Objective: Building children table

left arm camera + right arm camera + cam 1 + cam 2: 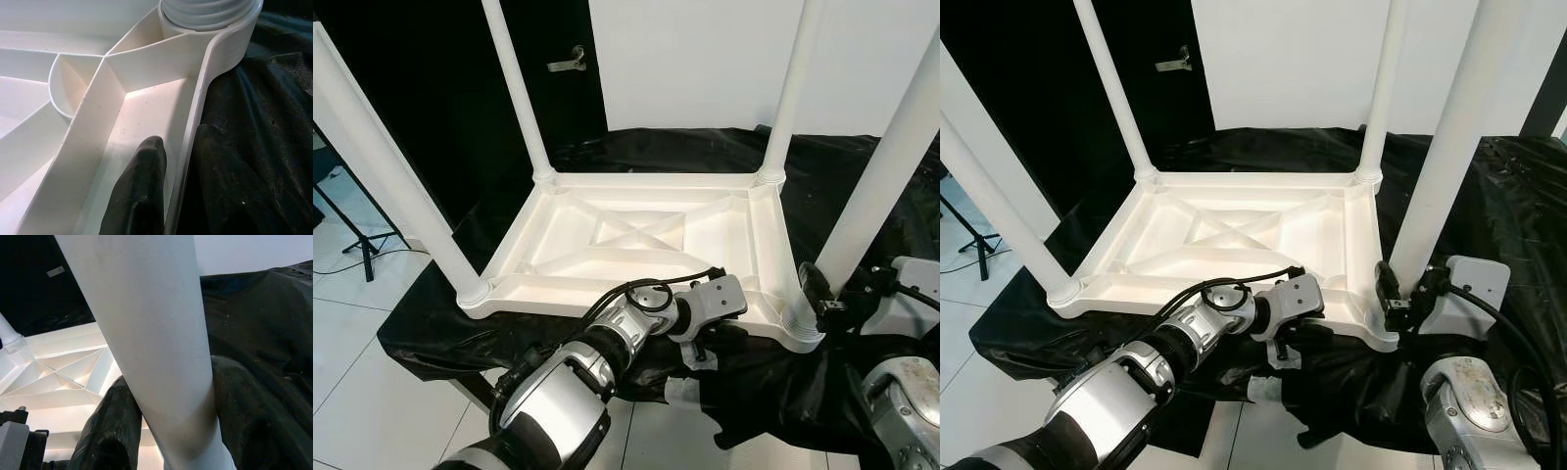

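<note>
I am seeing the white table (646, 240) lying upside down on a black sheet (862, 186) over pale floor tiles (352, 323). My left gripper (178, 161) is pinching its near rim; my right gripper (168, 431) is clamping the leg (881, 186) beside that corner.

All four table legs (879, 176) run off the top edge; the left gripper's (705, 345) fingertips hide behind its wrist.

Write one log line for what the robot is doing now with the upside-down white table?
table: upside down on black cloth, four legs in | left claw: clamps near rim | right claw: grips near-right leg | state: holding
</note>
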You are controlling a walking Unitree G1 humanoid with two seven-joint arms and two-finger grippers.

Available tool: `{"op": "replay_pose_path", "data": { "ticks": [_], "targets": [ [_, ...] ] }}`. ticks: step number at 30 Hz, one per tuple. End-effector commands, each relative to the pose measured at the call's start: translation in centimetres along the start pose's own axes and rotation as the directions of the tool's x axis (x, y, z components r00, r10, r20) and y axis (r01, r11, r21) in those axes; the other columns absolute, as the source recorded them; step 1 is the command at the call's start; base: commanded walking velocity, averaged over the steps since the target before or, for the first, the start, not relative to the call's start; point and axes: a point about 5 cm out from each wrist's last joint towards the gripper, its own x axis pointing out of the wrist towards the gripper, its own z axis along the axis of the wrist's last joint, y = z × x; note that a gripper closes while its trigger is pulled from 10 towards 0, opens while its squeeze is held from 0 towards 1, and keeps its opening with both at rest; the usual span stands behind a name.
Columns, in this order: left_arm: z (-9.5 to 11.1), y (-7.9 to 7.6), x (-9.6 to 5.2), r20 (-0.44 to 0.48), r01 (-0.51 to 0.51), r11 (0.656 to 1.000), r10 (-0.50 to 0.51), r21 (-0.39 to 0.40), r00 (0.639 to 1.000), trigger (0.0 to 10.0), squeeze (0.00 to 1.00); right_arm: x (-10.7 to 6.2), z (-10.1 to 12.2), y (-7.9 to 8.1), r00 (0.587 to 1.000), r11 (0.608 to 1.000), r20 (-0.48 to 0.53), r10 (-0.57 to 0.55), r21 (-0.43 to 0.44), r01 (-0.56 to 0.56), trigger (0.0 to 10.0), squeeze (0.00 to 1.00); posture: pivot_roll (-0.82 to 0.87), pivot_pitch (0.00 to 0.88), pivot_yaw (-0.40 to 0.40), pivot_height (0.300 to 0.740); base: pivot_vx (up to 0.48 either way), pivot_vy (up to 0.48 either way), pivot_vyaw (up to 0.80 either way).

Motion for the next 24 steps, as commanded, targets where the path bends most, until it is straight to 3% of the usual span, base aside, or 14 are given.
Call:
{"op": "replay_pose_path", "data": {
  "ticks": [1,4,5,8,9,13,18,19,23,24],
  "targets": [
    [-0.8,0.6,-0.5,-0.027,-0.098,0.995,0.097,-0.030,0.995,10.0,0.00,-0.1,-7.7,0.2,0.880,0.993,-0.474,0.032,0.117,0.028,10.0,0.00,-0.06,0.000,0.144,0.740,0.000,0.000,0.00],
    [-0.8,0.6,-0.5,-0.027,-0.098,0.995,0.097,-0.028,0.995,10.0,0.00,0.0,-8.0,0.1,0.864,0.990,-0.502,0.027,0.131,0.045,10.0,0.00,-0.06,0.000,0.144,0.740,0.000,0.000,0.00],
    [-0.8,0.7,-0.5,-0.027,-0.102,0.994,0.101,-0.027,0.995,10.0,0.00,0.3,-7.7,0.2,0.851,0.982,-0.524,0.035,0.174,0.067,10.0,0.00,-0.05,0.000,0.138,0.740,0.000,0.000,0.00],
    [-0.8,0.7,-0.5,-0.026,-0.105,0.994,0.105,-0.029,0.994,10.0,0.00,0.5,-7.3,0.6,0.858,0.973,-0.511,0.048,0.218,0.075,10.0,0.00,-0.05,0.000,0.134,0.740,0.000,0.000,0.00],
    [-0.9,0.7,-0.5,-0.025,-0.108,0.994,0.108,-0.031,0.994,10.0,0.00,0.9,-6.4,0.9,0.889,0.965,-0.457,0.030,0.245,0.093,10.0,0.00,-0.04,0.000,0.132,0.740,0.000,0.000,0.00],
    [-0.9,0.6,-0.5,-0.024,-0.111,0.993,0.110,-0.035,0.994,10.0,0.00,1.0,-5.4,1.2,0.930,0.974,-0.367,-0.009,0.209,0.092,10.0,0.00,-0.04,0.000,0.129,0.740,0.000,0.000,0.00],
    [-1.0,0.7,-0.5,-0.024,-0.115,0.993,0.114,-0.038,0.993,10.0,0.00,0.7,-4.9,0.7,0.945,0.973,-0.321,-0.059,0.193,0.126,10.0,0.00,-0.04,0.000,0.129,0.740,0.000,0.000,0.00],
    [-1.1,0.7,-0.6,-0.024,-0.115,0.993,0.114,-0.038,0.993,10.0,0.00,0.6,-4.8,0.5,0.947,0.971,-0.313,-0.072,0.195,0.138,10.0,1.00,-0.04,0.000,0.131,0.740,0.000,0.000,0.00],
    [-1.1,0.6,-0.5,-0.024,-0.113,0.993,0.112,-0.039,0.993,10.0,0.00,0.8,-4.1,0.8,0.956,0.976,-0.286,-0.062,0.185,0.118,10.0,1.00,-0.05,0.000,0.136,0.740,0.000,0.000,0.00],
    [-1.1,0.5,-0.5,-0.022,-0.109,0.993,0.108,-0.039,0.994,10.0,0.00,0.9,-3.8,0.9,0.963,0.981,-0.263,-0.054,0.168,0.101,10.0,0.71,-0.05,0.000,0.137,0.740,0.000,0.000,0.00]
  ]
}}
